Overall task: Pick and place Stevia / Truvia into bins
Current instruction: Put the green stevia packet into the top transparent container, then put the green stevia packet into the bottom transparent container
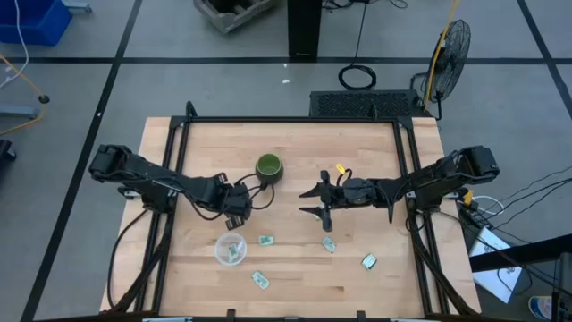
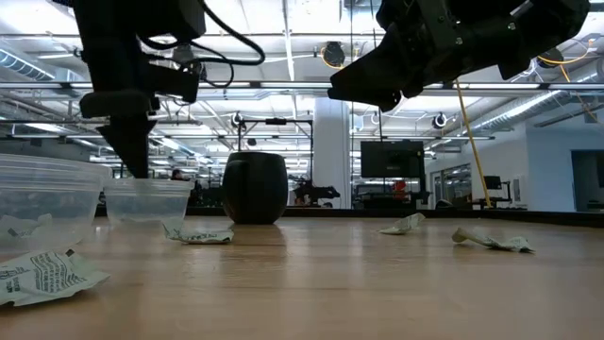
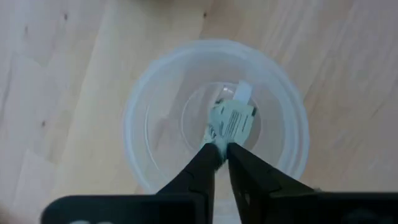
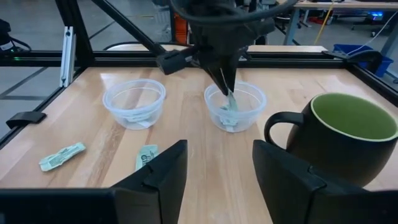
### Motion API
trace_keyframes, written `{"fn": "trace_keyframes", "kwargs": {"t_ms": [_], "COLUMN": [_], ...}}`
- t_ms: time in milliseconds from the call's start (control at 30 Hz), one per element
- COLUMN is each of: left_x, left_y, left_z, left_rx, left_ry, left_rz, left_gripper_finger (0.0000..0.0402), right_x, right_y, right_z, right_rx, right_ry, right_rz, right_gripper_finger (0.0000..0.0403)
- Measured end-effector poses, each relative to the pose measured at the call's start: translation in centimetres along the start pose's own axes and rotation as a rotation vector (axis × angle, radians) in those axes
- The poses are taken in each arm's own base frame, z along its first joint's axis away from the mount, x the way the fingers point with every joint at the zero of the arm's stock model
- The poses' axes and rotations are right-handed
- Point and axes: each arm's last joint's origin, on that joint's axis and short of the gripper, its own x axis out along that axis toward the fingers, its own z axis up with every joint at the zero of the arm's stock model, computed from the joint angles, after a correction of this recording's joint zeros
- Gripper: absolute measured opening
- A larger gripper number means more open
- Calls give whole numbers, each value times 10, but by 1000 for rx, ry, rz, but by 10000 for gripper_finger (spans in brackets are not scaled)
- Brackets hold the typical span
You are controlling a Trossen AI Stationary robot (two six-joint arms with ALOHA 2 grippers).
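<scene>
Stevia packet [image 3: 233,121] hangs inside the clear cup [image 3: 134,93], just above its floor, at the tip of the left gripper [image 3: 219,149]; gripper poised straight over the cup mouth; cannot tell whether it pinches the packet or has let go. At least one more packet looks to lie in the bottom of that cup; second cup [image 4: 111,99] sits just beside it and also looks to hold a packet. Four loose packets lie flat on the table [image 1: 375,152]: one [image 1: 265,240] near the cups, one [image 1: 329,244] below the right gripper, one [image 1: 368,261] farther right, one [image 1: 260,280] near the front edge. Right gripper [image 4: 217,180] hovers above the board near the green mug [image 4: 348,134], jaws part open, holding nothing.

Handling judgement: packets are very light, thin, soft paper, crumple easily, not fragile; lying flat they give little to grab, so take a raised edge or corner, pinching across the short side; may cling to the pads on release.
</scene>
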Motion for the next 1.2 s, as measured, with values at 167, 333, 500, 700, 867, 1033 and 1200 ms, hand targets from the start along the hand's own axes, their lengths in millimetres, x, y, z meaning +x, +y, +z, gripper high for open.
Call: {"fn": "trace_keyframes", "kwargs": {"t_ms": [167,333,500,700,867,1033,1200], "left_x": [2,2,2,-5,-24,-48,-62], "left_y": [0,0,1,-1,-5,-6,-7], "left_z": [0,1,1,7,23,41,51], "left_rx": [1,-1,-1,7,83,106,96], "left_ry": [-11,-21,-39,-40,-105,-206,-267], "left_rz": [-3,3,32,-8,-43,-57,-60], "left_gripper_finger": [81,87,87,88,88,88,88], "right_x": [0,-1,-3,-8,-14,-20,-31], "right_y": [0,-1,-2,-7,-8,-3,-5], "right_z": [-2,-12,-25,-38,-50,-63,-83], "right_rx": [-2,-41,36,60,140,175,240], "right_ry": [17,125,258,389,504,548,586], "right_rz": [-1,-4,-31,-202,-200,-147,-235], "right_gripper_finger": [177,178,178,178,179,179,179]}}
